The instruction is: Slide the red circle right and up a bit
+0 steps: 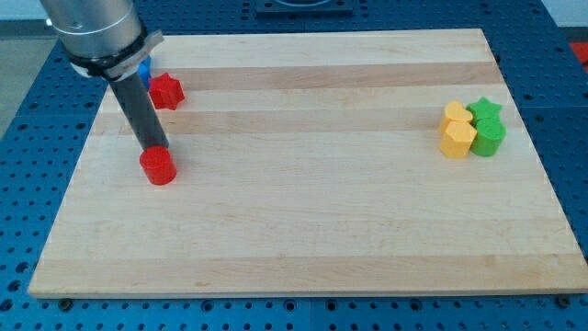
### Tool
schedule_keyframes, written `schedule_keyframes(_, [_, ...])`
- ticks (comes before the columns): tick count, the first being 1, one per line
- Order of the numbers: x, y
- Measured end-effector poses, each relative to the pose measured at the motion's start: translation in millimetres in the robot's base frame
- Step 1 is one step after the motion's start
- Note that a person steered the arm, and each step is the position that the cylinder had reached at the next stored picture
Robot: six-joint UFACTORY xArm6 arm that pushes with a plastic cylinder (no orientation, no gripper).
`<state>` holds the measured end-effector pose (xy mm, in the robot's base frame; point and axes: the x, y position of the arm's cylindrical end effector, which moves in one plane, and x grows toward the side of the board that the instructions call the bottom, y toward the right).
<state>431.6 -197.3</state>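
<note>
The red circle (158,166) is a short, squat cylinder of bright red, with a flat round top a shade lighter than its curved side. It stands upright on the pale wooden desk (303,202), in the left part of the board, roughly midway between the board's top and bottom edges.

My tip (154,147) sits at the circle's upper edge, on its far side towards the view's top; the dark rod slants up and to the view's left from there into the grey arm housing. Tip and circle look to be touching, though the rod hides the exact contact. There is no gripper on this arm, so nothing spreads or pinches; the rod only bears against the block.

Above the red circle, near the board's top left corner, lies a red star-shaped block (166,91), and just left of that a blue block (144,69) peeks out from behind the arm, its shape hidden.

Far to the right of the red circle a tight cluster holds a yellow block (454,114), a yellow hexagon (457,139), a green star (485,110) and a green block (490,138).
</note>
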Motion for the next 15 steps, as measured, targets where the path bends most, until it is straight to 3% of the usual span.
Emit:
schedule_keyframes(2, [-16, -61])
schedule_keyframes(3, [-39, -79])
schedule_keyframes(4, [-29, -75])
schedule_keyframes(6, [102, -50])
schedule_keyframes(7, [107, -4])
schedule_keyframes(9, [110, 20])
schedule_keyframes(10, [100, -43])
schedule_keyframes(11, [99, -43])
schedule_keyframes(12, [58, -25])
schedule_keyframes(13, [58, 44])
schedule_keyframes(15, [61, 54])
